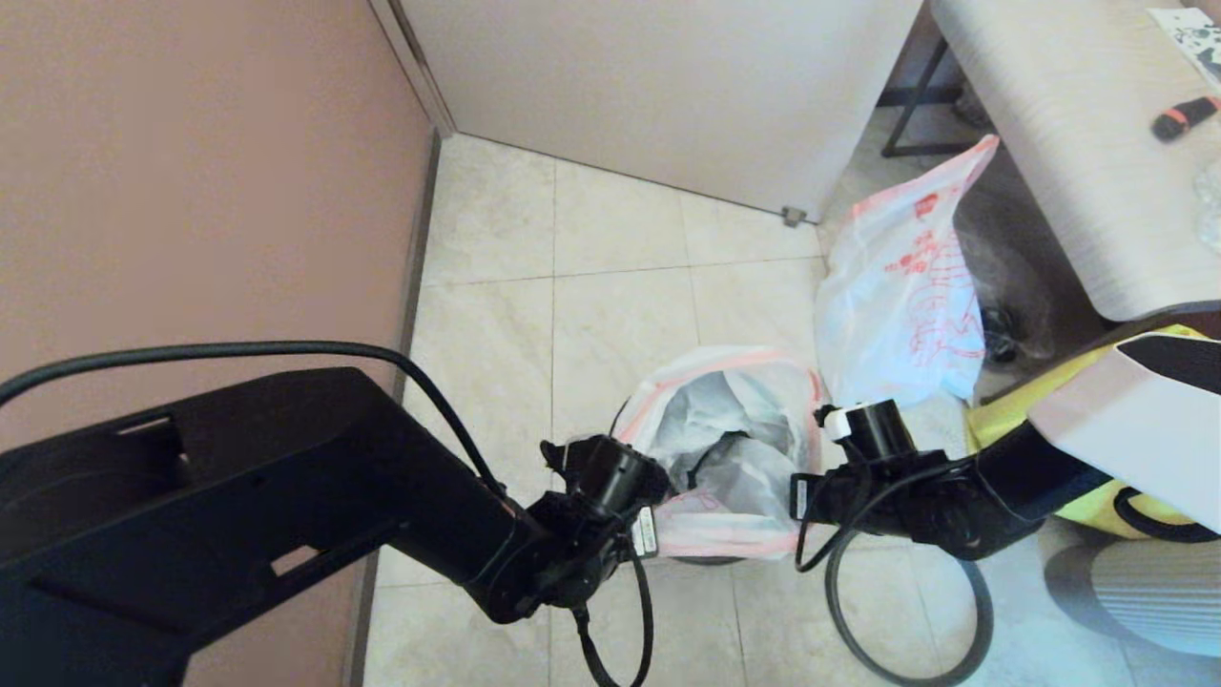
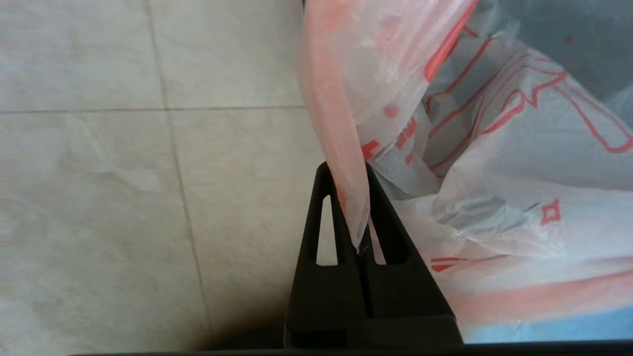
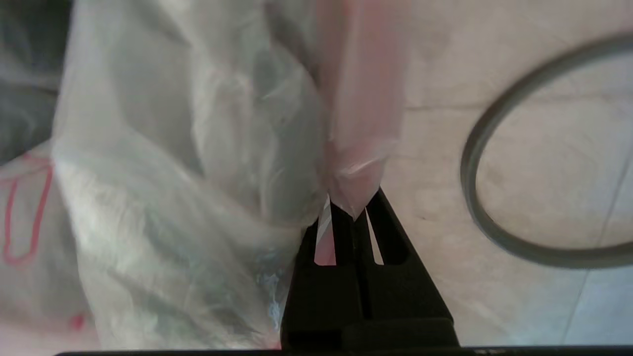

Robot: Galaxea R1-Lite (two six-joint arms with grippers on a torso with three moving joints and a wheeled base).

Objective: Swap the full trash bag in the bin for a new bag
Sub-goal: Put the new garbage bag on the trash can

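The new bag, thin white plastic with a pink rim and red print, hangs open between my two grippers over the bin, of which only a dark sliver shows beneath it. My left gripper is shut on the pink rim at the bag's left side. On the opposite side, my right gripper is shut on the rim. The full trash bag stands bulky on the floor behind and to the right. A dark grey hoop lies on the tiles beside my right gripper.
A pale table with a dark frame stands at the right, the full bag against it. A big yellow bag sits behind my right arm. A pink wall is at the left and a white door at the back. A grey ribbed thing lies bottom right.
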